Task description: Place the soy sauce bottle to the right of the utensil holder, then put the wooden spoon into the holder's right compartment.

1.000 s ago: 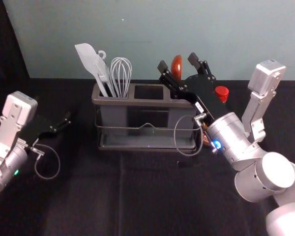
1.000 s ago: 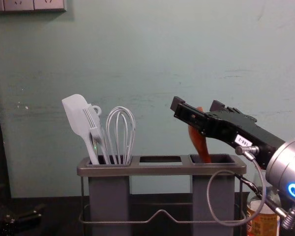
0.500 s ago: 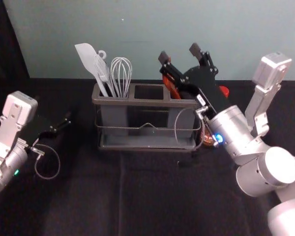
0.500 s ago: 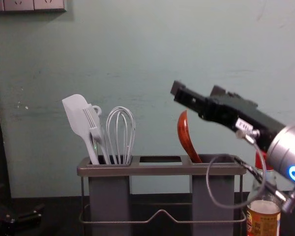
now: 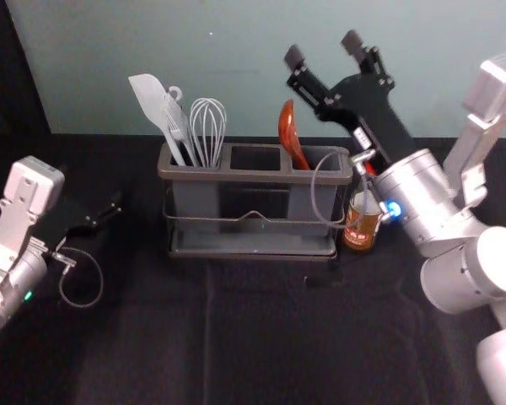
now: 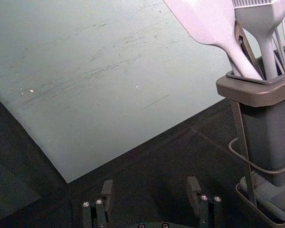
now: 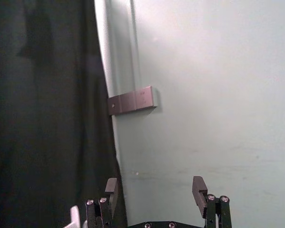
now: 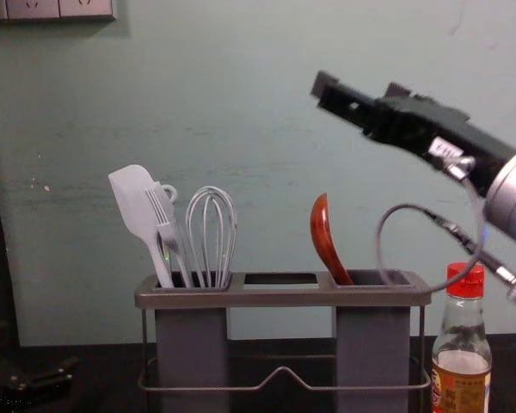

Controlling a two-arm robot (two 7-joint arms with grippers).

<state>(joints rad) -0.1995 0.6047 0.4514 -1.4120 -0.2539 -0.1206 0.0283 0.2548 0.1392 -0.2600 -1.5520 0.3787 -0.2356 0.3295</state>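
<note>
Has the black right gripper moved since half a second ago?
Yes. In the chest view, the black right gripper has risen and shifted slightly right, judged against the gray-brown plastic utensil holder.

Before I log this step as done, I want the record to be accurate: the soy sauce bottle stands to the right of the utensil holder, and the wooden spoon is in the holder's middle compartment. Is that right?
Not quite: the chest view shows the wooden spoon in the right compartment. The soy sauce bottle does stand to the right of the utensil holder.
</note>
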